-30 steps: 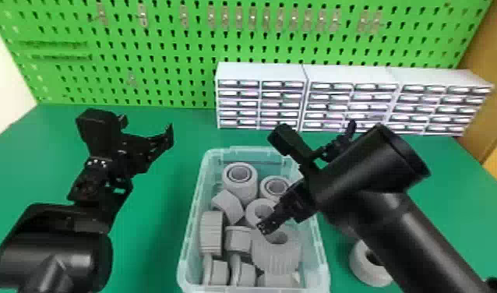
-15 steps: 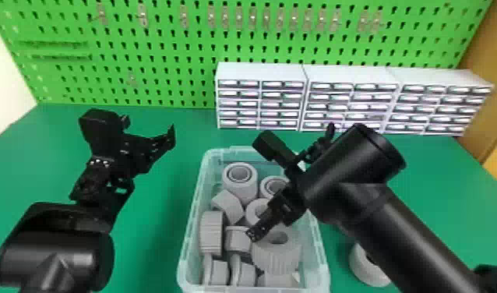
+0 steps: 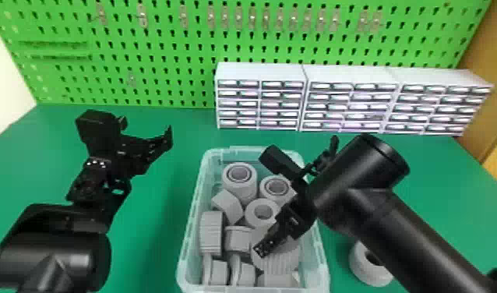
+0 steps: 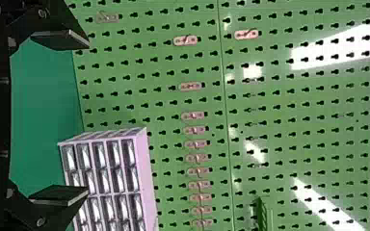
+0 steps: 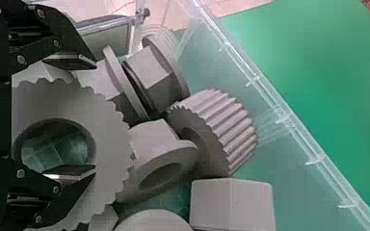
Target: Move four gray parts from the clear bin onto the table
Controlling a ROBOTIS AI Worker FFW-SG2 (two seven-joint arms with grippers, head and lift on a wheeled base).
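Just now I hold my right gripper [image 3: 264, 247] with its fingers spread at a ribbed gray part [image 3: 284, 262] among others in the clear bin [image 3: 191, 224], one gray ring [image 3: 363, 269] resting on the table [image 3: 152, 241], my left gripper [image 3: 147, 127] also spread

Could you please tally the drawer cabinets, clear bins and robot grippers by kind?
Drawer cabinets: 3
Clear bin: 1
Grippers: 2 (left gripper and right gripper)
Total: 6
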